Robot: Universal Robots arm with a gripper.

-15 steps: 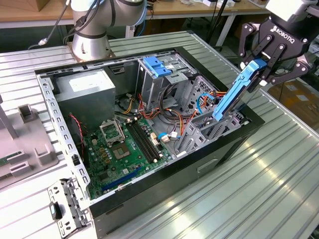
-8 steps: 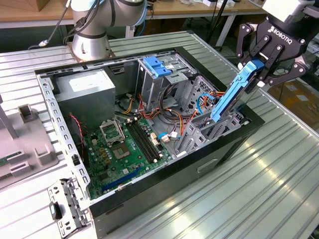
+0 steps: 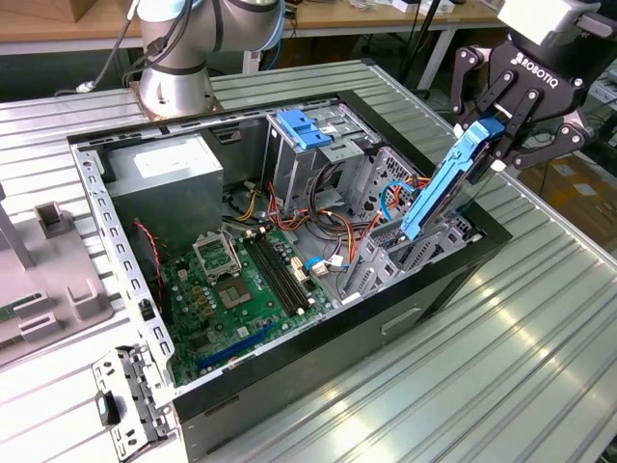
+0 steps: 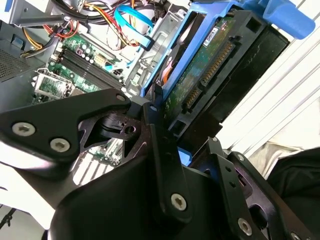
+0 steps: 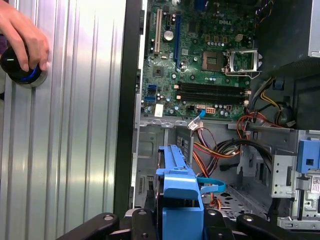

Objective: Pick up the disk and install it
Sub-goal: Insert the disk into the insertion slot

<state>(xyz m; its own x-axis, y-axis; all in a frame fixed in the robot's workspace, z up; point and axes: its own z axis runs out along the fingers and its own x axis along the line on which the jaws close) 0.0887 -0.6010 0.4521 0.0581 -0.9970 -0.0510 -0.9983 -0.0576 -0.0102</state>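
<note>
Above the case rim [image 3: 337, 323], the gripper [image 3: 494, 140] clamps the tilted disk [image 3: 448, 183].

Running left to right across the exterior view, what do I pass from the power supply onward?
power supply → blue latch piece → disk, held tilted on end → gripper, clamped on the disk's upper end

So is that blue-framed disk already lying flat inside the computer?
No, the gripper holds the disk steeply tilted, its upper end above the case.
</note>
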